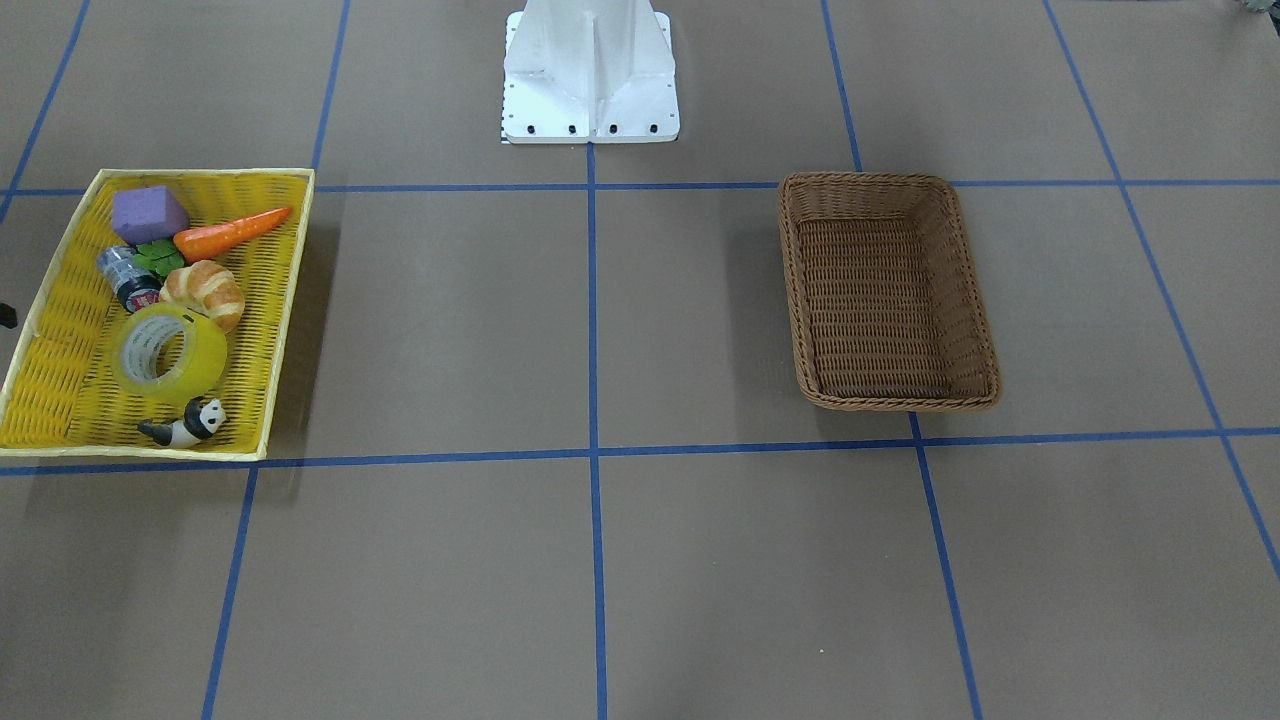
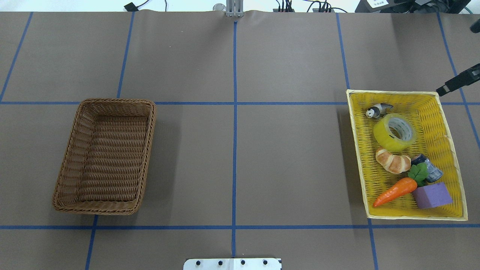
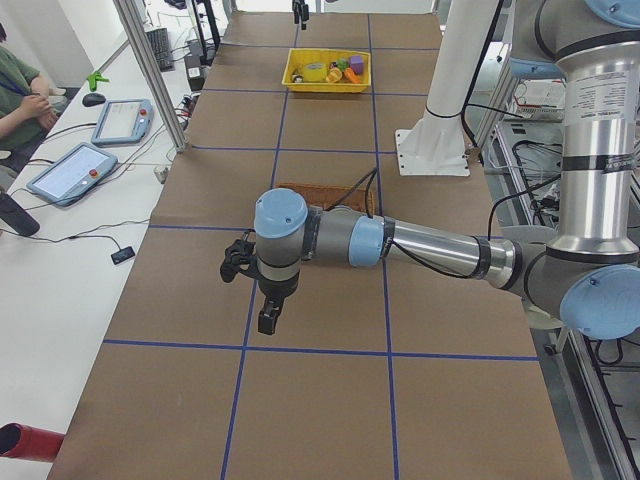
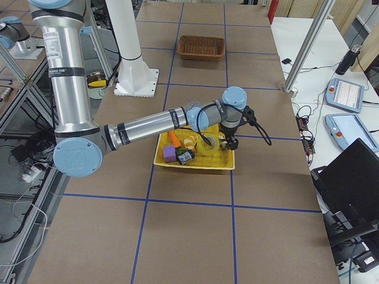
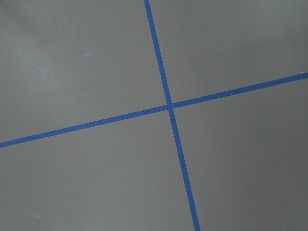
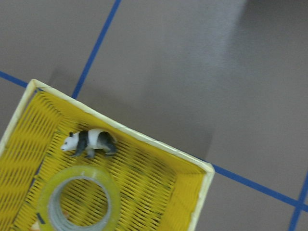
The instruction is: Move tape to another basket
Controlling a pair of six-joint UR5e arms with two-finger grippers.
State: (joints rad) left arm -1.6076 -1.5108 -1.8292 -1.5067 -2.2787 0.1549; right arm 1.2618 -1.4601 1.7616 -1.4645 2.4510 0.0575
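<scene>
Overhead exterior view shows one brown counter (image 2: 292,168) marked with blue lines. There are two end effectors. The left end effector (image 3: 267,318) hangs over bare counter near the robot's left end, seen only from the side, and I cannot tell how far open it is. The right end effector (image 4: 228,142) hovers above the far end of the tray, touching nothing visible; its opening cannot be told either.

One basket (image 2: 116,101) sits on the left half, well apart from one yellow tray (image 2: 363,157) on the right. In the tray lie one tape (image 2: 384,137), hole upward, between croissant and panda, then one purple block (image 2: 432,195), one carrot (image 2: 395,191), one croissant (image 2: 393,160), one small cylinder (image 2: 429,169) and one panda figure (image 2: 378,110).
</scene>
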